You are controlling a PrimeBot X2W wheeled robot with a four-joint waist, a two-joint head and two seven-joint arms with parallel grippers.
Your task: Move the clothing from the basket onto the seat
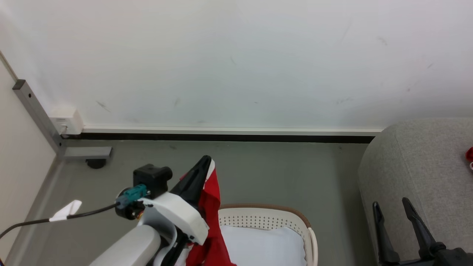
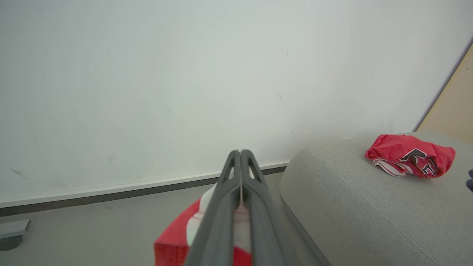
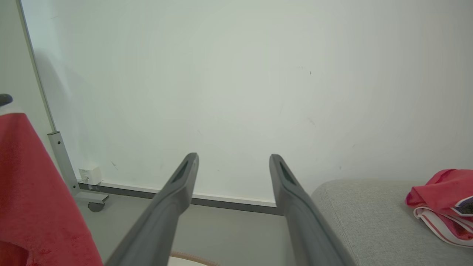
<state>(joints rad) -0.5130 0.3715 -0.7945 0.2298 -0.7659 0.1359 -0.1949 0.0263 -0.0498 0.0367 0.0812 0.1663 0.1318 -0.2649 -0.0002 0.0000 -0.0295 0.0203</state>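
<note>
Two red garments are accounted for. The numbered garment [image 2: 410, 157] lies crumpled on top of the seat [image 2: 354, 207], with black-and-white numerals and white striped trim showing. The hanging garment [image 1: 210, 207] is clamped in the left gripper [image 2: 240, 153], whose fingers are pressed together on a red-and-white fold. The cloth hangs from the fingertips over the left end of the basket [image 1: 266, 220]. Its lower end runs out of the head view, so contact with the basket cannot be confirmed. The basket stands on the floor [image 1: 277, 173] near the seat, to its left, with its white lining [image 1: 262, 244] exposed. The right gripper [image 1: 390, 202] has its fingers spread wide with nothing between them, and is positioned at the seat's front face. Behind is a white wall [image 1: 236, 62] with a dark skirting strip [image 1: 221, 137] at its foot. A grey metal post [image 1: 35, 111] stands at the left corner.
</note>
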